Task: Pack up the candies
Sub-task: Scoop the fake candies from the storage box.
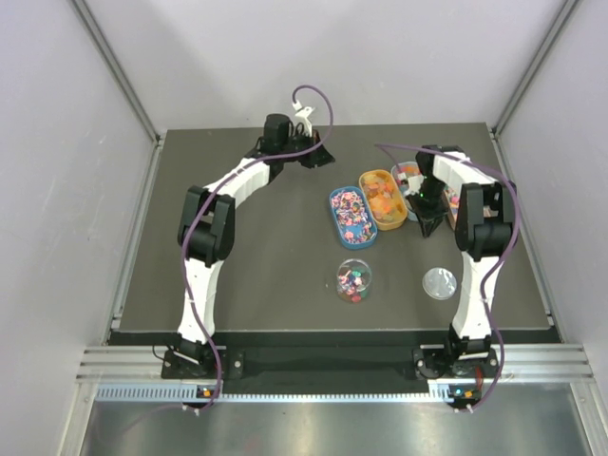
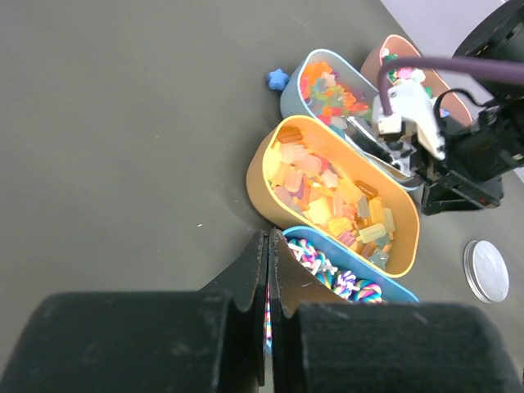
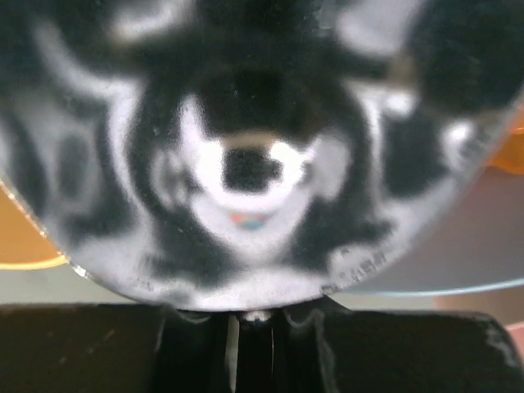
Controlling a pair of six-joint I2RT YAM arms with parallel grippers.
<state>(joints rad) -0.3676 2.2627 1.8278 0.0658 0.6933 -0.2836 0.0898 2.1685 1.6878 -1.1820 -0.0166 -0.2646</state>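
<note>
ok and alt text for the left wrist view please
The shut left gripper hangs over a table beside oval trays of candies: a blue tray of swirled sweets, an orange tray of pastel cubes, a pale blue tray of red and orange gummies. The right arm holds a metal scoop at the pale blue one; a round lid lies nearby.

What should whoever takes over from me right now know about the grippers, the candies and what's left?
Left gripper: shut, empty, hovering clear of the trays.
Right gripper: shut on the metal scoop, at the pale blue tray of gummies.
Candies: mostly in the oval trays; one blue star lies loose on the table.
Done: the clear round jar holds some mixed candies.
Left: probably more scoops into the jar; its lid lies off, to its right, not yet fitted.
</note>
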